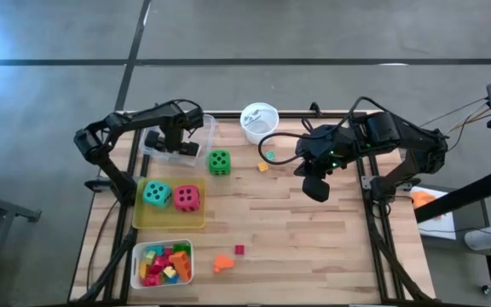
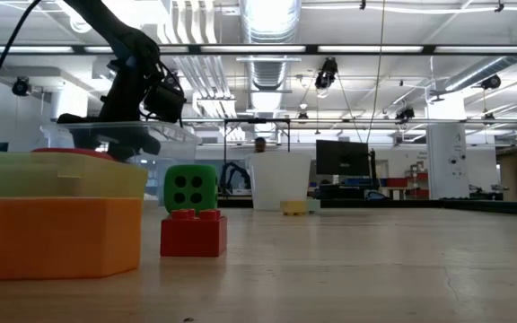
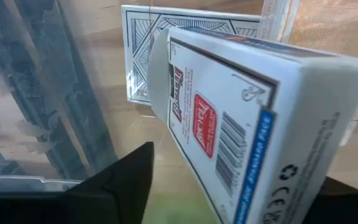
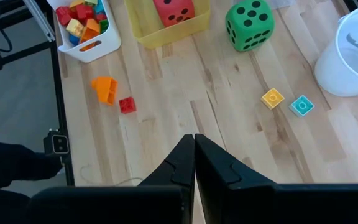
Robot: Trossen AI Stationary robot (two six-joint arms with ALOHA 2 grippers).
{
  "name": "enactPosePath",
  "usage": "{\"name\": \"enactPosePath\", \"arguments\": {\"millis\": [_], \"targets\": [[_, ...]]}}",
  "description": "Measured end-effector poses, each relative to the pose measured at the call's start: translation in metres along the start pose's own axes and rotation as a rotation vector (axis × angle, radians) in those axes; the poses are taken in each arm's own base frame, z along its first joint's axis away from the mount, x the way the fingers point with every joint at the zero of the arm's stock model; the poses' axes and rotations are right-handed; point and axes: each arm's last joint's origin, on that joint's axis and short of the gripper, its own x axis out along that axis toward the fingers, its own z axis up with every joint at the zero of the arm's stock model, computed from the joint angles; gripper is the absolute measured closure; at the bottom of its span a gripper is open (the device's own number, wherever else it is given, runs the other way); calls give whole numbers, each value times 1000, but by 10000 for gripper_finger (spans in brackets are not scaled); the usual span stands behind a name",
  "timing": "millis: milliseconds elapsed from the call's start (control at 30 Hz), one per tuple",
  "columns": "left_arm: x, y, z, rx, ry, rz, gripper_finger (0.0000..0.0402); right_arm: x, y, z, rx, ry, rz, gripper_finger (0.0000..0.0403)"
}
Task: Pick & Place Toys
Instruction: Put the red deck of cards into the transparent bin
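My left gripper [image 1: 177,136] is open inside the clear tray [image 1: 201,128] at the table's far left. A tilted white card pack [image 3: 247,124] stands between its fingers, in front of a second, blue-backed pack [image 3: 142,56] lying in the tray. My right gripper [image 4: 194,155] is shut and empty, above the table's right middle [image 1: 316,183]. The green die [image 1: 219,162] sits on the table. The teal die [image 1: 156,194] and the red die [image 1: 187,199] lie in the yellow tray [image 1: 170,223]. My left gripper: one finger [image 3: 123,183] stands apart from the card pack's printed face [image 3: 197,124], with a plain gap between them. The other finger is hidden behind the pack, so I cannot tell whether it touches. The pack is tilted over the tray floor.
A white cup [image 1: 259,119] stands at the far edge. A yellow block [image 4: 272,98] and a teal block [image 4: 301,105] lie near it. An orange block [image 1: 222,263] and a red block [image 1: 239,250] lie near the front, beside a white tray [image 1: 162,263] of several blocks.
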Motion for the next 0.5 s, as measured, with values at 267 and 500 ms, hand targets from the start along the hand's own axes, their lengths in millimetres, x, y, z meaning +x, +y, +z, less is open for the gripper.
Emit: {"name": "enactPosePath", "arguments": {"millis": [267,500], "targets": [[-2,1,-2,9,10,-20,117,0,0,0,0,1,-1,394],[-22,2,-1,17,-19,-108,114,0,0,0,0,1,-1,394]]}}
